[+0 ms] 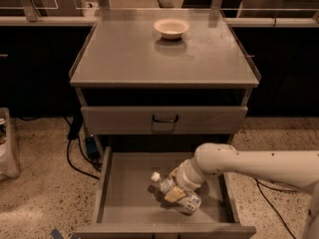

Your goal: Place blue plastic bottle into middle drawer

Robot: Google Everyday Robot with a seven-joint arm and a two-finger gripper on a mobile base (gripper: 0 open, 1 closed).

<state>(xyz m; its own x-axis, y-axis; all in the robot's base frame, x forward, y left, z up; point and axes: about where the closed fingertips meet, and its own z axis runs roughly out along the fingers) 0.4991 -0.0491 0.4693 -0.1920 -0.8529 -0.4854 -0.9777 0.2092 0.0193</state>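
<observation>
The gripper [173, 194] is down inside the open drawer [124, 193], towards its right half and near the front wall. It is pinching the bottle [191, 202]: a tan finger pad [175, 193] lies across the bottle's middle. The bottle is tilted, with its white cap [155, 176] pointing up and to the left and its labelled end low on the right. A dark shadow sits on the drawer floor just under it; whether the low end touches the floor cannot be told.

The white arm [254, 163] comes in from the right edge, crosses the drawer's right wall and bends down to the gripper.

The drawer is pulled well out from the cabinet [89, 86], and its grey floor is bare apart from the bottle and its shadow. Above it, the upper drawer [114, 119] is closed, showing a front panel with a small black handle [165, 119].

A cream bowl [171, 28] stands upright on the tabletop [159, 59], near the back edge and a little right of centre, well apart from the bottle. Black cables [75, 148] run over the speckled ground left of the cabinet
</observation>
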